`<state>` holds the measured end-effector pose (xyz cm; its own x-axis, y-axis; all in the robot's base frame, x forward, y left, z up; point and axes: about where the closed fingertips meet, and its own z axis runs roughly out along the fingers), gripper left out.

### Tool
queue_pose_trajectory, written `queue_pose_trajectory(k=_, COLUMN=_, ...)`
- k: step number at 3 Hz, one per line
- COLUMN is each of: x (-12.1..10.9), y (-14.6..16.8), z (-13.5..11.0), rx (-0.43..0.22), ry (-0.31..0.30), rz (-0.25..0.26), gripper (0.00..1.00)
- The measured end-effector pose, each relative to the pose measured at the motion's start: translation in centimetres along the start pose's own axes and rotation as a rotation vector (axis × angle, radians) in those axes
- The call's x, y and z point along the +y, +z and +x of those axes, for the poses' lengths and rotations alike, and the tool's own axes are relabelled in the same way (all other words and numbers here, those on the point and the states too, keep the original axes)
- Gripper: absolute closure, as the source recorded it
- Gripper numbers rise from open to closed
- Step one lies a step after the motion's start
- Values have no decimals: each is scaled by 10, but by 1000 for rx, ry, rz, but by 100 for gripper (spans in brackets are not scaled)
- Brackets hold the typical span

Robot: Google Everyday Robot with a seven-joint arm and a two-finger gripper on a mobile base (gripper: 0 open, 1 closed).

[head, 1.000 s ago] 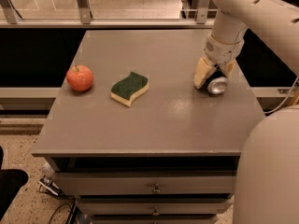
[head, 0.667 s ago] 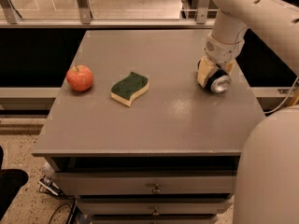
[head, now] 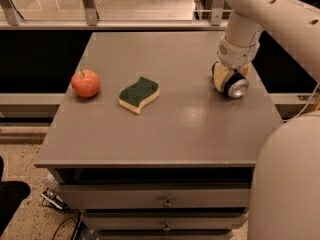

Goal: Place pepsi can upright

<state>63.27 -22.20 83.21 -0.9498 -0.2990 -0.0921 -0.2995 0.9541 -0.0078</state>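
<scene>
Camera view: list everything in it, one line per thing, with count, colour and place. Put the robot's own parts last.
apple: one, red, left part of the table top.
sponge: one, green on yellow, right of the apple, apart from it.
pepsi can: one, silver end facing the camera, on its side near the table's right edge, inside the pincer.
table: one, grey, centre of the view.
drawers: at least two, grey, under the table top at the front.
arm: one, white, coming down from the top right.
pincer: one, beige fingers, at the table's right edge, shut on the pepsi can.
body: one, white, lower right corner.
</scene>
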Motion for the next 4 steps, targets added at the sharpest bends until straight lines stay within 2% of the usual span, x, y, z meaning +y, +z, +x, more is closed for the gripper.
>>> queue_pose_trajectory(k=1, x=-7, y=-17, z=-1, rx=-76, ry=-69, rz=-8, gripper=100)
queue_pose_trajectory(k=2, x=-20, y=-49, z=2, rx=-217, ry=-168, rz=7, gripper=100)
queue_pose_trajectory(k=3, x=-28, y=-83, z=2, rx=-432, ry=-273, rz=-48, gripper=100)
queue_pose_trajectory(k=4, x=-36, y=-101, z=3, rx=-616, ry=-342, rz=-181, gripper=100)
